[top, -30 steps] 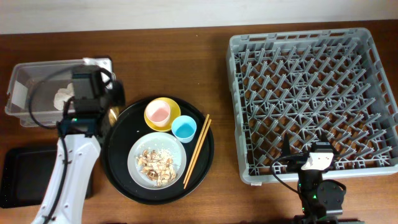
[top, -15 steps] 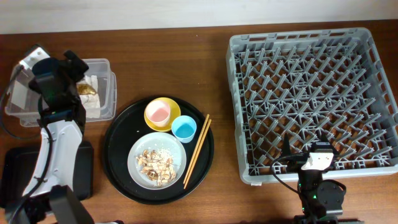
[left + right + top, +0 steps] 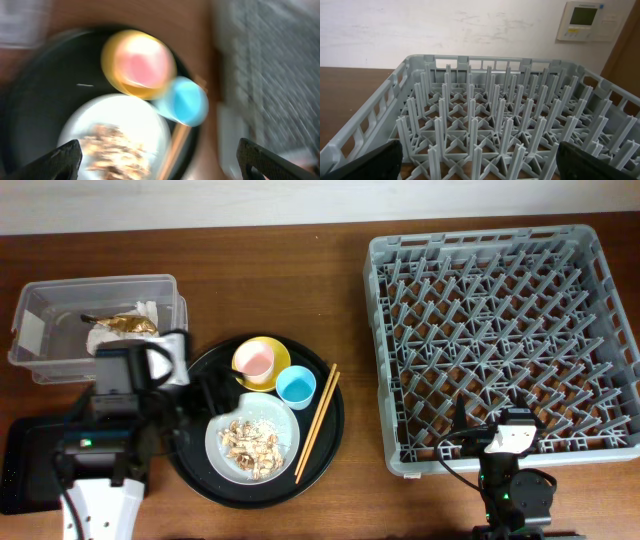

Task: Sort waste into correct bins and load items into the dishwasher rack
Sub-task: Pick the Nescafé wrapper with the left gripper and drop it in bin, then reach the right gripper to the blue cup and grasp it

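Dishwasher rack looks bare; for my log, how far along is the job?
Done: crumpled white napkin with gold-brown wrapper lies in clear plastic box. In hand: nothing; left tool open above round black tray. Left: brownish food scraps on pale grey plate, yellow bowl, pink cup, light-blue cup, wooden chopsticks; grey pegged rack empty.
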You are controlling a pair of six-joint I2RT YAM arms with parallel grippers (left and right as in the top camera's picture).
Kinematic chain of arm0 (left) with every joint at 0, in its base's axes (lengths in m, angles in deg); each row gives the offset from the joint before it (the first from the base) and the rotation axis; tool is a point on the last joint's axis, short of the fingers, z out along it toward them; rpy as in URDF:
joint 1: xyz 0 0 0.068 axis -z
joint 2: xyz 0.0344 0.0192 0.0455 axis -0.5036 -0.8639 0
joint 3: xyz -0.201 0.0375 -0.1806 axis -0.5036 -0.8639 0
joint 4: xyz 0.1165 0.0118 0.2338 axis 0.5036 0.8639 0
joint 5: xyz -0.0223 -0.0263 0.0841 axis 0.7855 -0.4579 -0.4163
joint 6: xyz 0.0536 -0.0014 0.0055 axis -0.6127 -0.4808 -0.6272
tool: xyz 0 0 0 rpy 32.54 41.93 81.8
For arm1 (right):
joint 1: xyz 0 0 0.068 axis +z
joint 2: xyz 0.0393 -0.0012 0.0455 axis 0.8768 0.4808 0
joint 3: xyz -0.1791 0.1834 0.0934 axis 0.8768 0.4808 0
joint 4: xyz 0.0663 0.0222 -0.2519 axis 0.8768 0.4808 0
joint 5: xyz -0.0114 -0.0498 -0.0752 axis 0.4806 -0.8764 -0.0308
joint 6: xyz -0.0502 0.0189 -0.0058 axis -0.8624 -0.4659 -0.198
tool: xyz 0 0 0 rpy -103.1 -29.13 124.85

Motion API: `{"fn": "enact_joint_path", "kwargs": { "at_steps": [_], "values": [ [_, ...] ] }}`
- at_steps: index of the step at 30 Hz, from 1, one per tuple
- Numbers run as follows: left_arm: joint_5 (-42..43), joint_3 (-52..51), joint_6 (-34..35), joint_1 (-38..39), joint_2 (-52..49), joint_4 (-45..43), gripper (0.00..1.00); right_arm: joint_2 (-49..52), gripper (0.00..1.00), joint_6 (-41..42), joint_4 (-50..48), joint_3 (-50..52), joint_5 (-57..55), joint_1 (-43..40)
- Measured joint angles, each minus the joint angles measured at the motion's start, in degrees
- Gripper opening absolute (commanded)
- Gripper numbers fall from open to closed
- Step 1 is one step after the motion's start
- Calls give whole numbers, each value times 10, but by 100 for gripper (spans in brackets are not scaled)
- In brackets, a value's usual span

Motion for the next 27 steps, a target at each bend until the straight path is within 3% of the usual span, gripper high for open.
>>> {"fn": "enact_joint_path", "kwargs": {
  "at_steps": [3,4,5,6,7,8,11,15,17,25,27],
  "values": [
    [34,0,-29,95,0,7,93,0,98,0,0,0,0,0],
    [22,0,-32,114,0,10,79,0,98,0,0,0,0,0],
    [-4,0,-31,137,0,18,55,0,98,0,0,0,0,0],
    [-32,0,-27,154,0,27,55,0,98,0,0,0,0,0],
    [-76,0,-18,155,0,34,56,0,98,0,0,0,0,0],
    [-138,0,-2,148,0,41,64,0,98,0,0,0,0,0],
    [-243,2,46,78,1,44,99,0,98,0,0,0,0,0],
    [-278,10,79,-61,13,56,99,0,98,0,0,0,0,0],
    [-282,12,86,-93,19,66,99,0,98,0,0,0,0,0],
    [-277,12,86,-97,19,67,99,0,98,0,0,0,0,0],
    [-277,12,86,-97,19,67,99,0,98,29,0,0,61,0]
  ]
}}
